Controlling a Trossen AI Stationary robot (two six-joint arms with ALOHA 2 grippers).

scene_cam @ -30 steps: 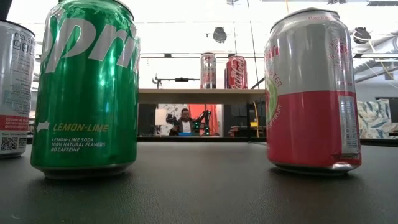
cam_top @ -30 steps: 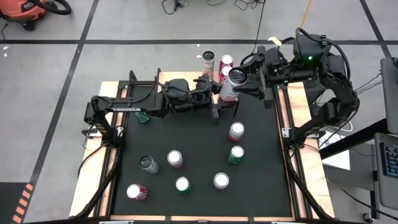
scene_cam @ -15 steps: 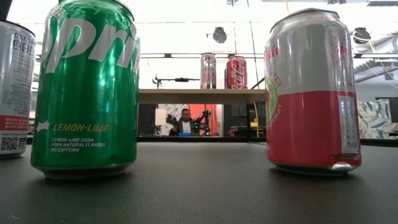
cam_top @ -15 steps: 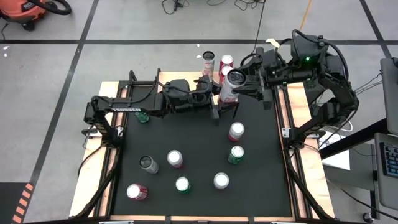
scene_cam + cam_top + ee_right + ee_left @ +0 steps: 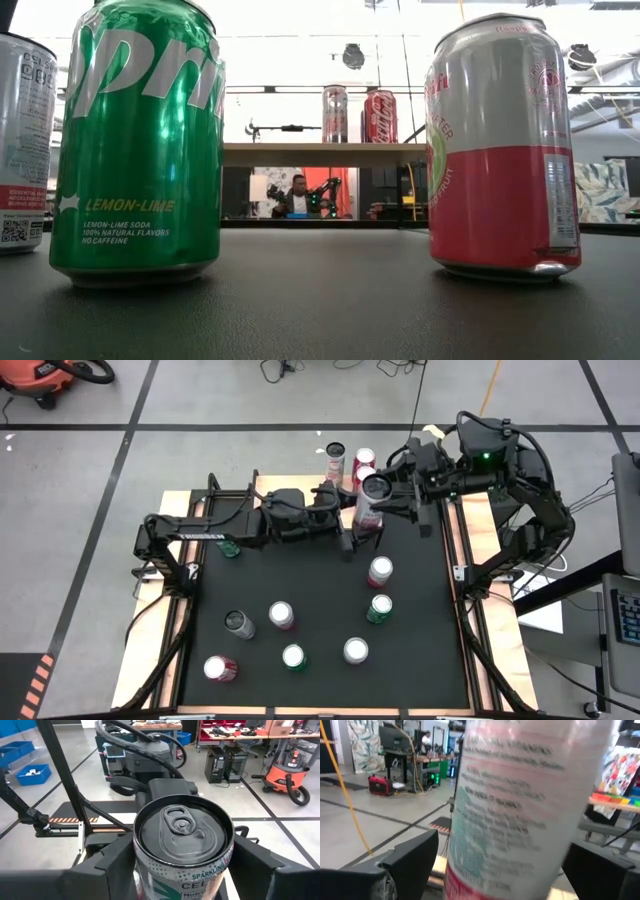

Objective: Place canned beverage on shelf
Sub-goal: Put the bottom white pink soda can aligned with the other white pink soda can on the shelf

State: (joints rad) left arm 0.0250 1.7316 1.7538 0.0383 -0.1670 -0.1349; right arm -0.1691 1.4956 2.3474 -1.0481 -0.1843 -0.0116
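A silver, pink-banded canned beverage (image 5: 372, 500) hangs upright above the table's far middle, with my right gripper (image 5: 380, 503) shut on it. My left gripper (image 5: 352, 525) reaches in level from the table's left. It is open, with a finger on each side of the can (image 5: 520, 810) and a gap to each. The shelf (image 5: 300, 153), a wood plank on black legs, stands at the far edge. Three cans (image 5: 335, 113) (image 5: 379, 115) stand on its top. My right gripper pinches the can's upper wall (image 5: 150, 870), just below the rim, between its two fingers (image 5: 112, 865). It comes nearly level from the table's right. The can stands upright in the hold, its pull-tab top (image 5: 182, 825) up, lifted clear of the table.
Several more cans stand on the black tabletop (image 5: 320, 690), among them a green Sprite can (image 5: 140, 140) and a red-and-silver one (image 5: 500, 145) near the front. Wooden rails (image 5: 455, 530) run along the table's sides. A person sits in the room behind.
My left gripper has opened and let go of the can, with its fingers still on either side of it. The can stays upright and lifted in my right gripper.
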